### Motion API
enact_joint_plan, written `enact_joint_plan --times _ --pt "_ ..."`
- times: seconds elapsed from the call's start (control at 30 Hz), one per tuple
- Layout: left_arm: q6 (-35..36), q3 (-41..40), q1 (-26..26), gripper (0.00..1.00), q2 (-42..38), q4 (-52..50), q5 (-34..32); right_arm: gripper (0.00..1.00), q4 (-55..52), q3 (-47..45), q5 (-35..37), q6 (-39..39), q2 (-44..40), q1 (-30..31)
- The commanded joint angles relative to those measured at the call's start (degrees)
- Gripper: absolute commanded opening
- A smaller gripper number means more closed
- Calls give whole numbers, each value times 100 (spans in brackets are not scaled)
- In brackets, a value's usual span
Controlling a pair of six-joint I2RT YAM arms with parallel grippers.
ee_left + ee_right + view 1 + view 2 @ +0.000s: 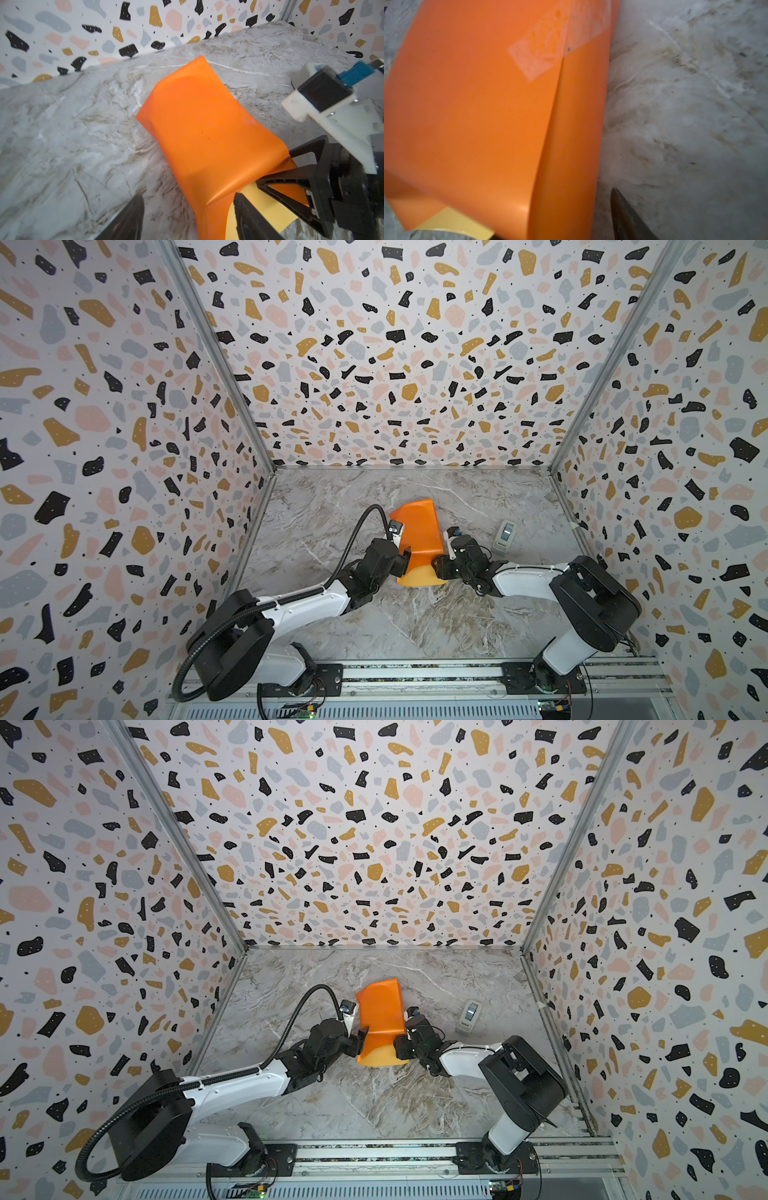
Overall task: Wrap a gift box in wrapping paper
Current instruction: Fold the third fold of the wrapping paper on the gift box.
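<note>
While taped wrapping paper (417,531) hides the gift box, we face the end-fold. The left gripper (188,199) is spread above it. Whether the right gripper (274,167) pinches, we cannot tell. Next: crease inward.

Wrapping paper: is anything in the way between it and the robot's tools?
Nothing visible. The near flap of the wrapping paper lies below the open jaws of the left tool, and the right tool is at its other edge. The tape dispenser sits apart.

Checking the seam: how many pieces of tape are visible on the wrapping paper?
1: a clear tape strip across the overlapping seam of the orange wrapping paper, seen in the right wrist view. More may be hidden underneath.
</note>
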Motion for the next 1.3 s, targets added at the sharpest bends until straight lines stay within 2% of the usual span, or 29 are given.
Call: enact_joint_plan --times 0.0,0.1,0.37,0.53,0.83,1.03,1.27 --pt "1649 -237 53 69 -166 930 70 58 13 114 -100 -130 14 -49" --pt "2509 -200 96 73 -101 1065 309 58 111 54 -154 -126 35 -63" --pt "4538 73 223 83 495 635 1553 57 270 -23 -247 -82 74 -59" --pt "5450 259 223 85 823 487 1819 57 345 -86 -269 -28 92 -64" --pt "6147 1134 206 79 1611 -327 1753 57 389 -188 -291 46 9 -58" --pt "6639 1140 207 80 1854 -300 1630 57 393 -228 -282 59 -16 -56" --pt "6768 1213 205 76 2193 -230 1445 56 390 -229 -274 83 -14 -60"
